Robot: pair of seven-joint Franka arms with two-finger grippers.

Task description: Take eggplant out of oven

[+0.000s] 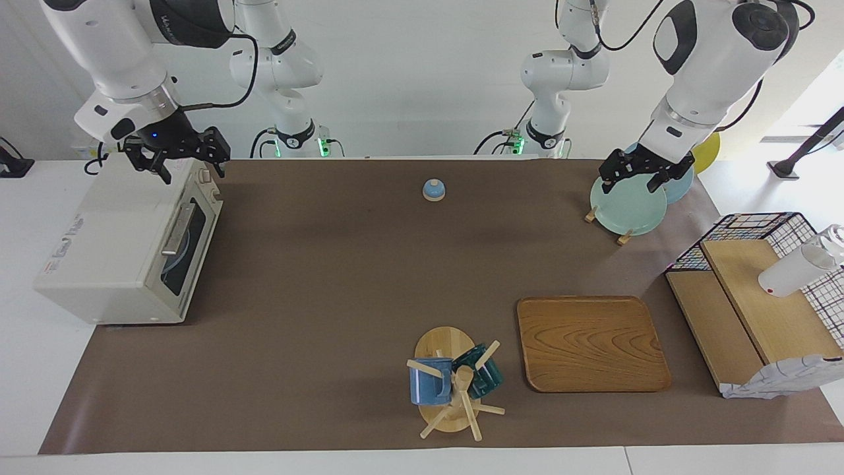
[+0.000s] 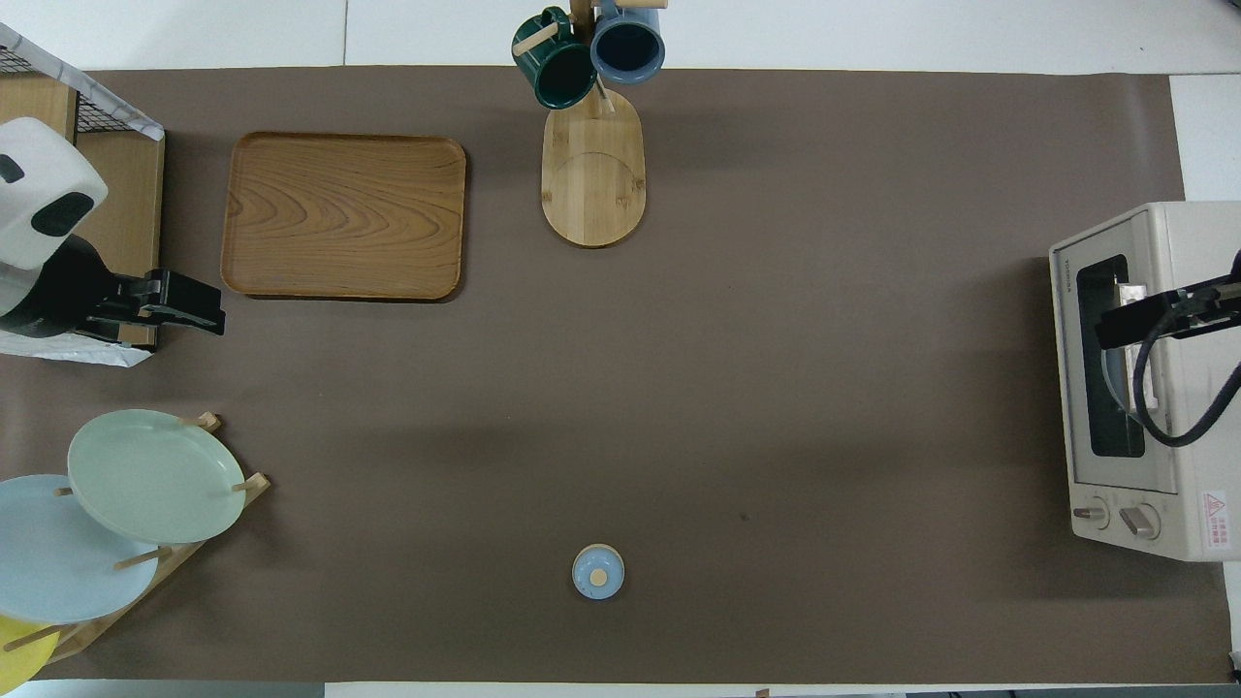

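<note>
Both your grippers were up: right gripper hung spread wide over the oven, door shut, at the right arm's end; eggplant wasn't visible. Left gripper waited between the plates and the tray, fingers apart

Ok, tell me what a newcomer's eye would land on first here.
First the cream-white oven at the right arm's end of the table, its door shut, with the right tool hanging over its top. Next the wooden tray and, beside it, the mug tree with two mugs. The left tool waits beside the plate rack at the left arm's end.
</note>
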